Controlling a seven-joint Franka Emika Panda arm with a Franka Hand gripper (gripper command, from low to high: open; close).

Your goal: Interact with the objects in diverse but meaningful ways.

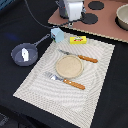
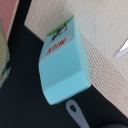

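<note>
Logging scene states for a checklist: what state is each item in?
Milk carton: on the placemat's corner, ungripped.
Frying pan: upright, small white piece inside.
Plate: empty.
Yellow packet: lying flat.
Fork, knife: flat beside the plate.
Gripper: raised, open or shut unclear.

We observe a pale blue, smooth, matt plastic milk carton on the coarse woven beige cloth placemat. We note glossy wooden handles on the fork and knife, and a matt dark grey frying pan.
</note>
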